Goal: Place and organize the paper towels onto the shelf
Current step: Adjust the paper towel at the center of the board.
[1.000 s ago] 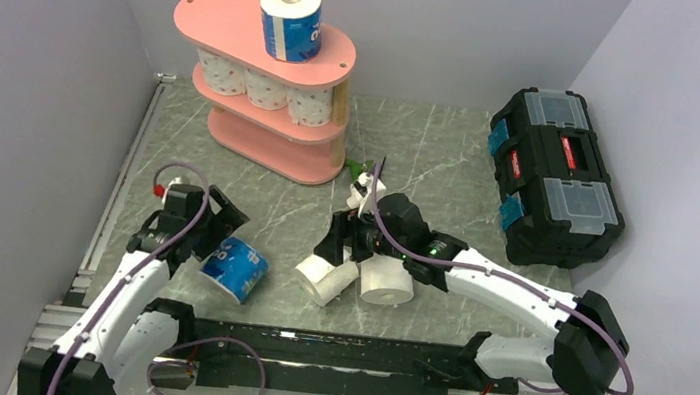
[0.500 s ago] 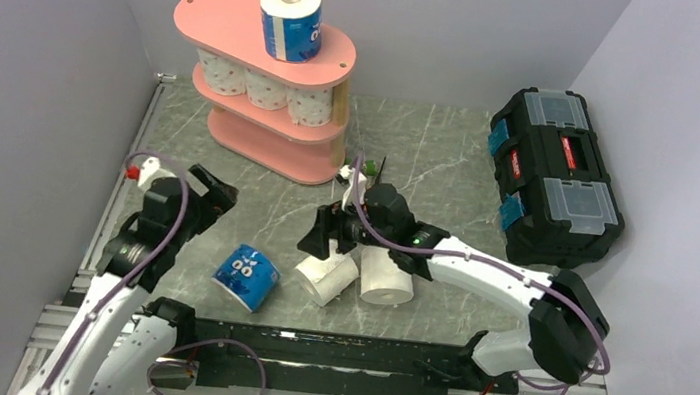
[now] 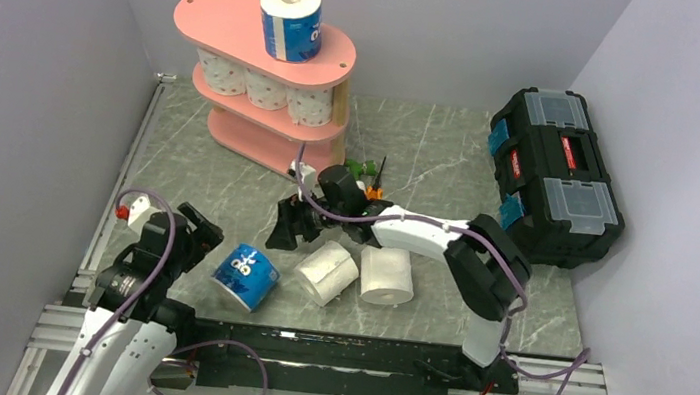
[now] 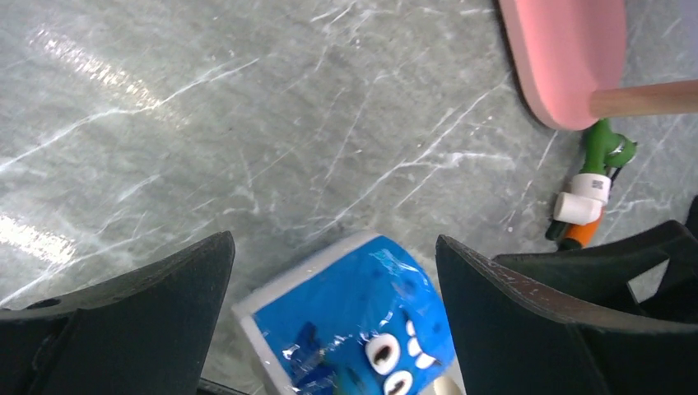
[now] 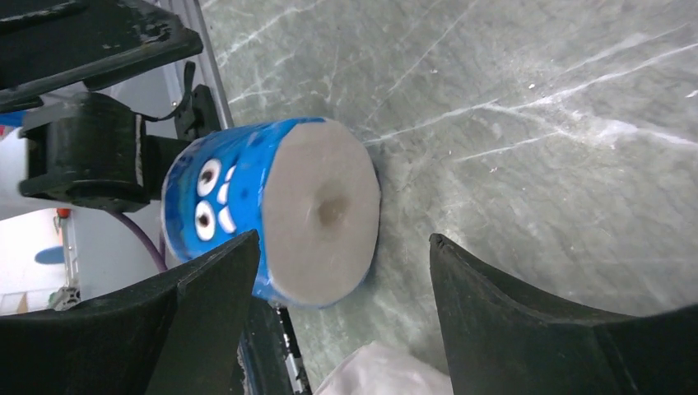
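Observation:
The pink shelf stands at the back left, with a blue-wrapped paper towel roll on its top board and three pink-dotted rolls on the middle tier. Another blue cartoon-eyed roll lies on its side near the front. My left gripper is open just left of it; in the left wrist view the roll lies below and between the spread fingers, untouched. My right gripper is open above and right of that roll. Two plain white rolls lie beside it.
A black toolbox sits at the right wall. A small white-and-green tool lies by the shelf's right end, and the left wrist view shows the tool too. Grey walls close in on the left, back and right. A metal rail runs along the near edge.
My left gripper has drawn back from the blue roll toward the near edge, leaving it on the table. My right gripper has swung left, past the white rolls, toward the blue roll.

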